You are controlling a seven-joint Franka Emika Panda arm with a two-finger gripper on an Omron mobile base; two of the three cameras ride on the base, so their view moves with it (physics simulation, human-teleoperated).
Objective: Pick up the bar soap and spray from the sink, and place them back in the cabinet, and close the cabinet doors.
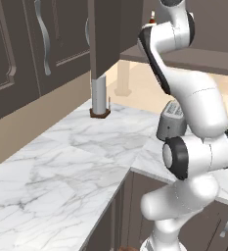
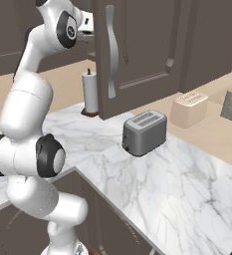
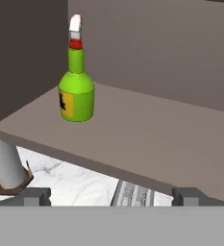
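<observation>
The spray [image 3: 76, 91], a green bottle with a yellow label and a red-and-white nozzle, stands upright on the brown shelf [image 3: 147, 139] of the cabinet, towards its left end. My gripper [image 3: 112, 196] is open, empty and drawn back from the shelf's front edge, well apart from the bottle. The left base view shows the spray's top [image 1: 151, 18] peeking past my arm, above the shelf [image 1: 193, 58]. One of the cabinet doors [image 2: 137, 55] stands open, with its curved silver handle [image 2: 111, 50] facing the camera. The bar soap and the sink are out of view.
A paper towel roll [image 1: 99, 95] stands on the marble counter [image 1: 61, 162] below the open door. A grey toaster [image 2: 144, 132] sits under the shelf, and its beige reflection shows in the shiny wall further right. Closed brown wall cabinets [image 1: 17, 49] line the left.
</observation>
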